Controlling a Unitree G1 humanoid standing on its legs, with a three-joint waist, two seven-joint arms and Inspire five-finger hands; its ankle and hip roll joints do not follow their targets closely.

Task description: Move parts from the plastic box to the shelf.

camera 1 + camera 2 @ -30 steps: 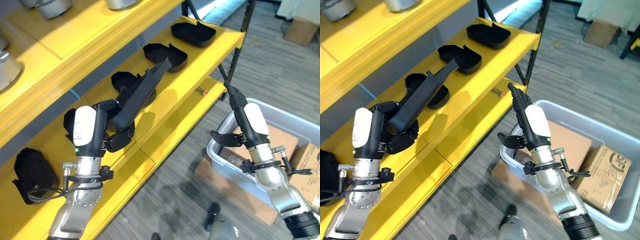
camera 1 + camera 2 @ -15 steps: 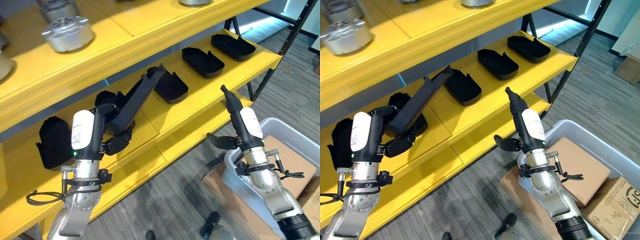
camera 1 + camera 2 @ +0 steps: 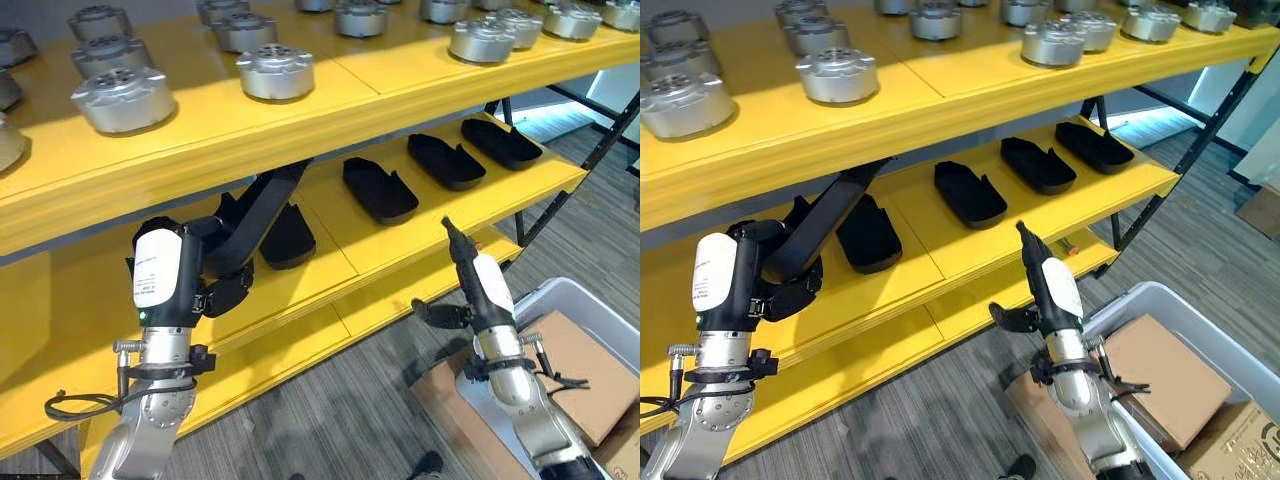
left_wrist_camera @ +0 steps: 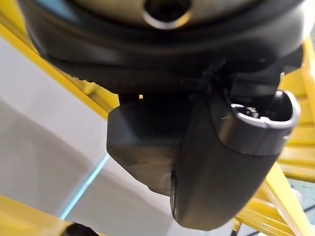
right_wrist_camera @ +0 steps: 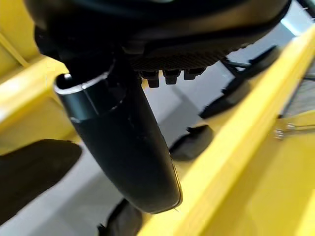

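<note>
A: Left hand [image 3: 215, 268]?
B: Fingers curled round a long black part [image 3: 256, 213], lower end in the grip. Part slanted upward, tip reaching under the front lip of the top shelf [image 3: 300, 110], over the middle shelf [image 3: 330, 215].

A: Right hand [image 3: 468, 275]?
B: Raised in front of the lower shelf edge [image 3: 400, 295], fingers straight and pointing up, thumb stuck out to the side. Nothing held.

A: Middle shelf contents?
B: Five black tray-shaped parts in a row: one [image 3: 285, 235] mostly hidden behind the left hand, one just behind the held part, next [image 3: 379, 190] to its right, then another [image 3: 446, 161], and the last [image 3: 505, 144] near the shelf's right end.

A: Top shelf?
B: Round silver metal discs [image 3: 275, 72] in rows, several along the front edge, more behind.

A: Plastic box?
B: Grey plastic box [image 3: 1140, 300] on the floor at lower right, beside the right arm. Brown cardboard boxes [image 3: 1160, 375] inside. Black parts inside: cannot tell.

A: Floor?
B: Grey carpet [image 3: 940, 420] under the shelf and around the box.

A: Shelf frame?
B: Black metal braces [image 3: 580, 170] at the right end.
</note>
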